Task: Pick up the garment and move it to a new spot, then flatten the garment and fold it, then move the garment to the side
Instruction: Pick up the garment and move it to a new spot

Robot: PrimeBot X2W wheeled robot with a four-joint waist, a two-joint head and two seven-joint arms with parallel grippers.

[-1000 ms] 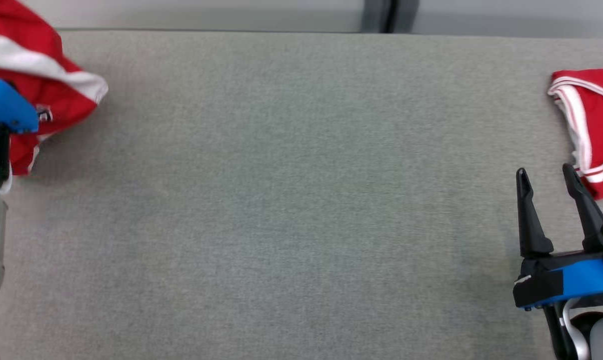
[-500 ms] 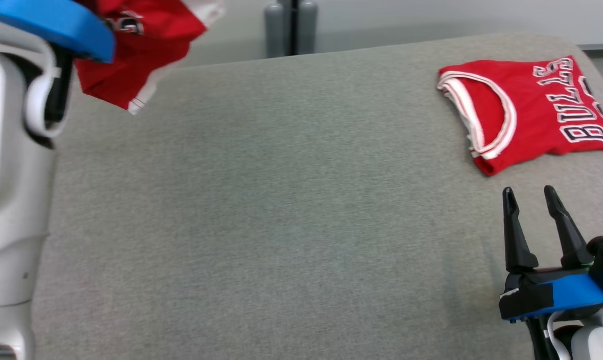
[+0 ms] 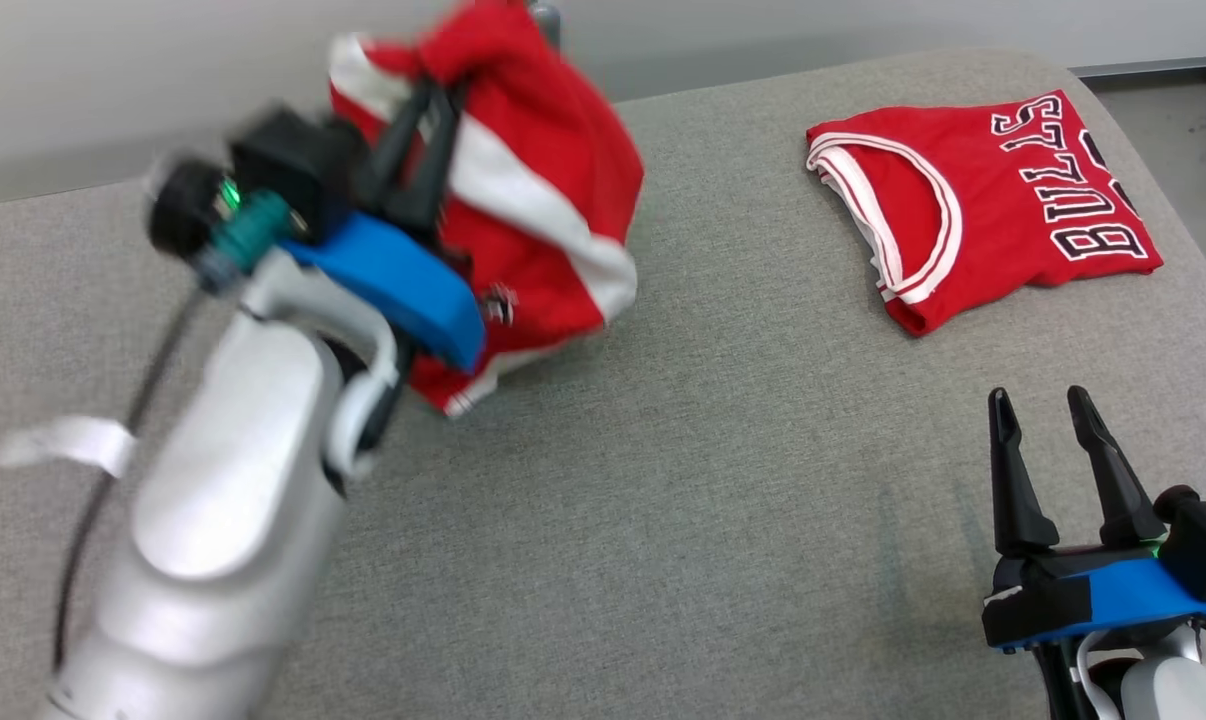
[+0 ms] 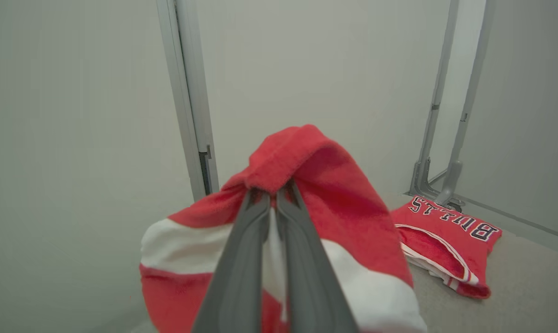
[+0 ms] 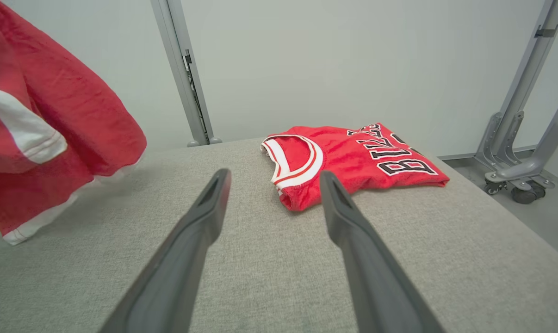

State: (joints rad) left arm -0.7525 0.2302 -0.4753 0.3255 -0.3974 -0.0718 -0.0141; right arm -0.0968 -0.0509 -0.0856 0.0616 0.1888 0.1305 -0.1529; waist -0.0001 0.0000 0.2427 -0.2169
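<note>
In the head view, the red-and-white garment (image 3: 543, 190) is held over the grey surface (image 3: 663, 500), pinched in the closed left gripper (image 3: 433, 100), while the right gripper (image 3: 1038, 405) is spread near a folded jersey (image 3: 983, 200). In the left wrist view, a bunched fold is clamped; in the right wrist view, the garment is seen hanging left.

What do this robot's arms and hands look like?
The left hand and right hand each have two long tapering black fingers above a bright blue band. The left forearm is smooth silver, with a black cable and a white tag beside it; a green light glows at its wrist.
</note>
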